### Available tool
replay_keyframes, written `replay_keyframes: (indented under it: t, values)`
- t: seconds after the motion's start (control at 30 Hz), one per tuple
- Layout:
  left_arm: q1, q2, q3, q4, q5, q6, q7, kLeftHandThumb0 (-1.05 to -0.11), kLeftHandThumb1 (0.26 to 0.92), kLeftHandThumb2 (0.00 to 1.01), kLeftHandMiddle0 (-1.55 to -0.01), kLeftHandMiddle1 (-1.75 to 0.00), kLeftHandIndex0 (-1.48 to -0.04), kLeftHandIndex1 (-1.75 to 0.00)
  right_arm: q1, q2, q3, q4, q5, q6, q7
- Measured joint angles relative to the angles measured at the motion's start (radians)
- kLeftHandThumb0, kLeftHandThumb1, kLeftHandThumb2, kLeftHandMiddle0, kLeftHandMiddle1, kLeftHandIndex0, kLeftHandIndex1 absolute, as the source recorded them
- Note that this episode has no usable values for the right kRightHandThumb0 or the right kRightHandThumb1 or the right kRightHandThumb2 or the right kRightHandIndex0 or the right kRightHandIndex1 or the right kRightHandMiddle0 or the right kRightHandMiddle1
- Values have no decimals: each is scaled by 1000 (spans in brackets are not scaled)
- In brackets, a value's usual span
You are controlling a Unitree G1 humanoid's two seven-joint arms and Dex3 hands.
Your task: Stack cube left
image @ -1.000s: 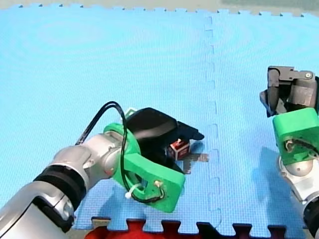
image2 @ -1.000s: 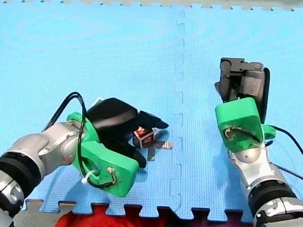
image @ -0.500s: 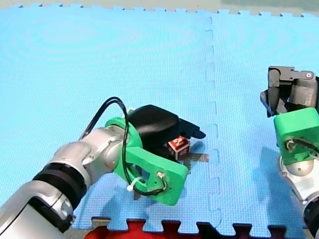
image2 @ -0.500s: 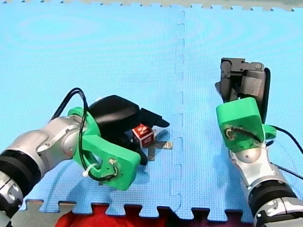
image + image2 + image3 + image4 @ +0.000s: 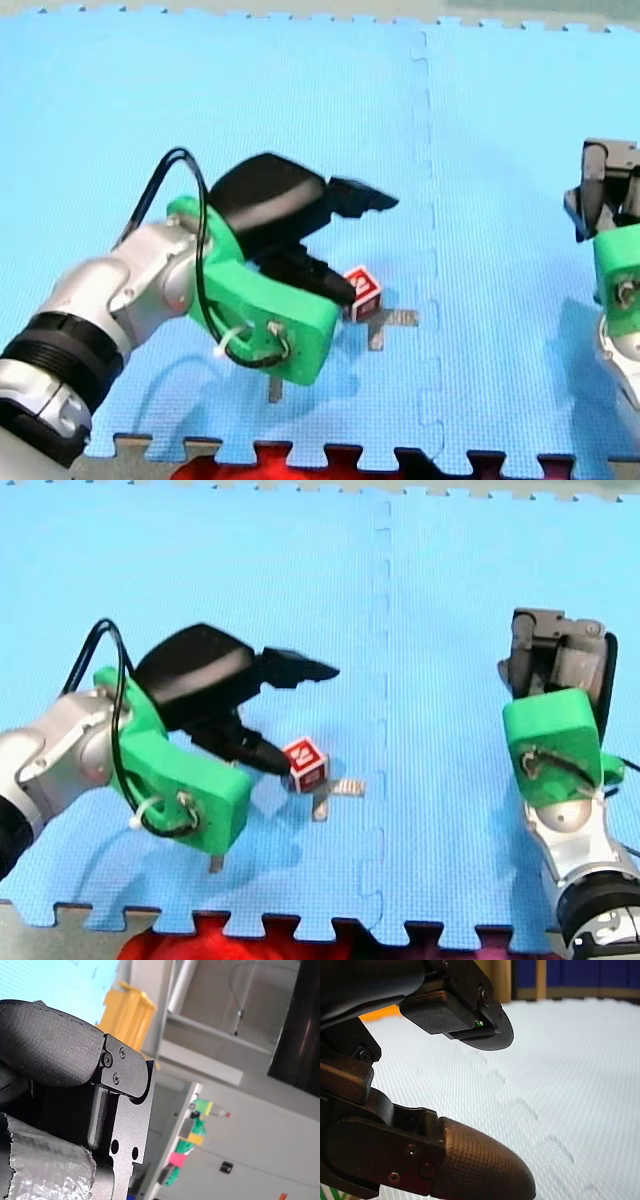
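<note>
My left hand (image 5: 215, 695) is over the near left part of the blue foam mat (image 5: 300, 580), empty and unclenched, with one lower finger ending just beside the red cube (image 5: 303, 763). The cube sits on the mat against a grey tape mark (image 5: 340, 788), left of the seam between the panels. My right hand (image 5: 555, 660) is well apart at the mat's right side, and I cannot tell whether it is open or closed.

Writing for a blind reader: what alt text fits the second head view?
A red cube sits on a blue foam mat, with the left hand open just beside it. The right hand is at the mat's right side.
</note>
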State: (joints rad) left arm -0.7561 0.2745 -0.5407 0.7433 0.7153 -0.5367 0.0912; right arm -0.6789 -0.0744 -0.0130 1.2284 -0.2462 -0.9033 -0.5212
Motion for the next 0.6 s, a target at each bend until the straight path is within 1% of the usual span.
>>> replay_keyframes:
  t: [0.13, 0.2, 0.23, 0.4, 0.6]
  values:
    - [18, 14, 22, -88, -1, 22, -12, -1048, 921, 238, -923, -1746, -473, 0, -2, 0, -1, 2, 0, 10, -5]
    - [33, 21, 43, -134, -10, 28, -7, -1048, 921, 240, -916, -1746, -471, 0, -6, 0, -2, 5, 0, 21, -13]
    - [44, 27, 56, -156, -15, 29, 4, -1048, 921, 241, -910, -1746, -470, 0, -9, -1, -2, 7, -2, 26, -23]
    - [68, 39, 77, -176, -19, 25, 18, -1048, 921, 244, -879, -1746, -466, 0, -12, -1, 1, 7, -14, 33, -43]
    - [87, 58, 107, -179, -41, -3, 30, -1048, 921, 249, -864, -1746, -464, 0, -12, -1, 3, 6, -20, 34, -59]
